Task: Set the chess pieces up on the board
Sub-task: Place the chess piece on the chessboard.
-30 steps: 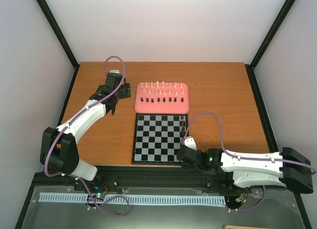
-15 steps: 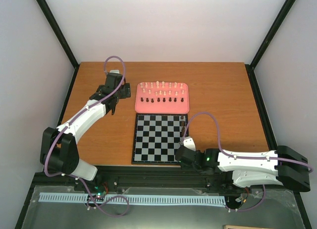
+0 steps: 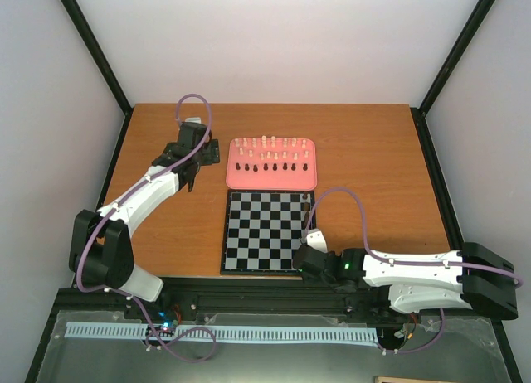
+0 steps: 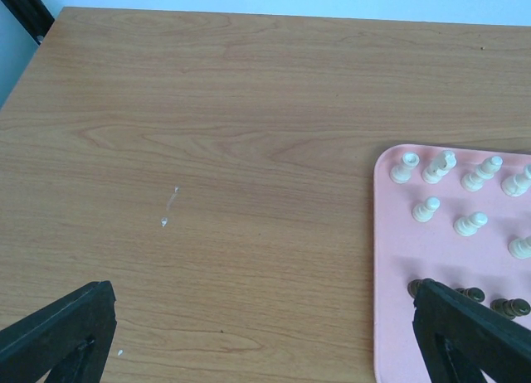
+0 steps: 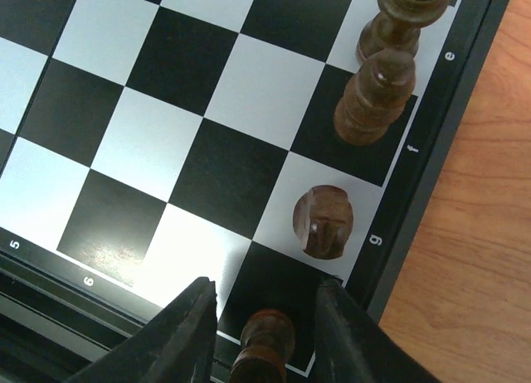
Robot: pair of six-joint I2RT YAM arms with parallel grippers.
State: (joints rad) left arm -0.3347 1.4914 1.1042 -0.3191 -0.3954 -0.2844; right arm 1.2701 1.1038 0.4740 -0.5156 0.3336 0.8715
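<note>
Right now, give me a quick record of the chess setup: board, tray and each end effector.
board: dark pieces stand along its right edge
tray: pink, beyond the board, holding cream pieces and more dark ones
right end effector: open, straddling a dark piece on the near right corner square, gaps on both sides
left end effector: open, empty, over the table left of the tray

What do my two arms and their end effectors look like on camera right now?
Both the left arm and right arm have white shell links with black joints and bases. A lavender cable loops along each. A small green light glows on the right arm. The left end effector and right end effector have dark, wedge-shaped fingers.
</note>
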